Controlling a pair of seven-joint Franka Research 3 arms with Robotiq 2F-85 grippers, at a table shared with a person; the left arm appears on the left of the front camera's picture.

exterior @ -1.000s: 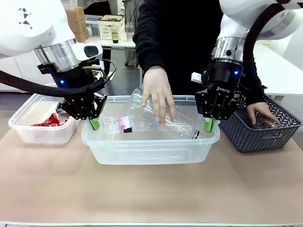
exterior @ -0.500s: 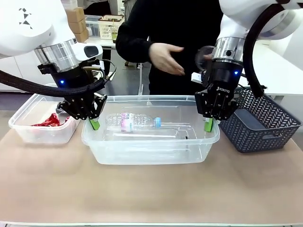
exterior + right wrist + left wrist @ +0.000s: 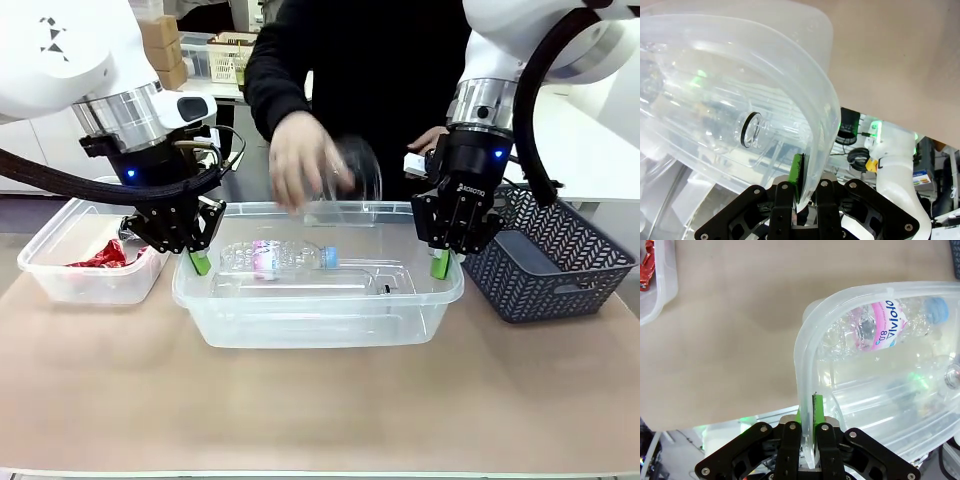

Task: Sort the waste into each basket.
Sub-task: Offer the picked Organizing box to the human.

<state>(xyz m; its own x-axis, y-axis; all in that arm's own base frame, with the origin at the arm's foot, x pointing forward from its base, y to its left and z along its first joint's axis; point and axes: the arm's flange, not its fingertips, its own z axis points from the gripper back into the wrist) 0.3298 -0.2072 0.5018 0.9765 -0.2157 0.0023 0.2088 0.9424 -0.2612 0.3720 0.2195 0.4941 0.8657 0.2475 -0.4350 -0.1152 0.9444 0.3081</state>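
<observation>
Beige tabletop carries three containers: a small clear tub (image 3: 60,262) with red waste at the left, a large clear tub (image 3: 318,318) in the middle, a dark lattice basket (image 3: 560,270) at the right. The left gripper (image 3: 200,262) stays pinched on the large tub's left rim, the right gripper (image 3: 439,264) on its right rim. A pink-labelled bottle (image 3: 272,257) lies inside, as before. The person's hand (image 3: 300,165), raised empty half a second ago, now holds a clear cup (image 3: 355,175) above the tub's far edge.
</observation>
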